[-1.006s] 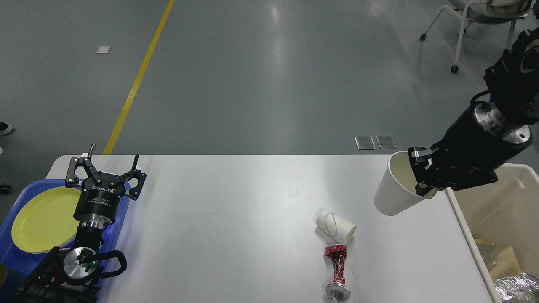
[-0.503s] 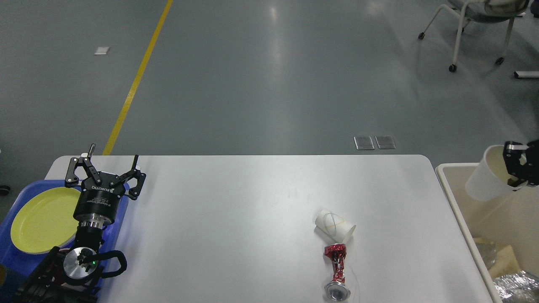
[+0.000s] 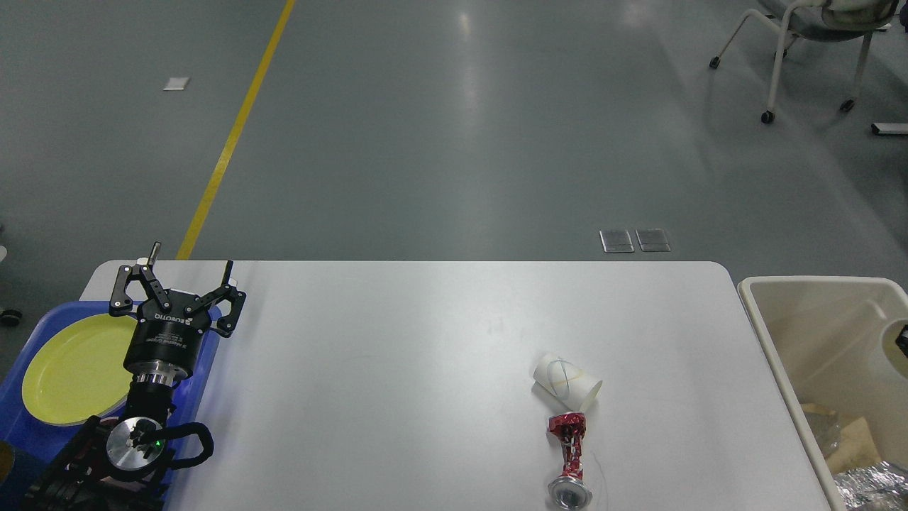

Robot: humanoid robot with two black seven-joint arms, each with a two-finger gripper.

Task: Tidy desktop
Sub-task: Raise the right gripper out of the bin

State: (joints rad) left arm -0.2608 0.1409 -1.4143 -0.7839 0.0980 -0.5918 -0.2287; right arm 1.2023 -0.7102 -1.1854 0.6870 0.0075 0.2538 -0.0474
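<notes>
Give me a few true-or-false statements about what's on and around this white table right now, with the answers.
1. A paper cup lies on its side on the desktop. True.
2. The crushed red can sits in the blue tray. False: it lies on the desktop, just in front of the cup.
3. A yellow plate rests in the blue tray. True.
4. The left claw is clamped on the plate. False: its fingers are spread open and hold nothing.
5. The cream bin stands off the table's left end. False: it stands at the right end.
</notes>
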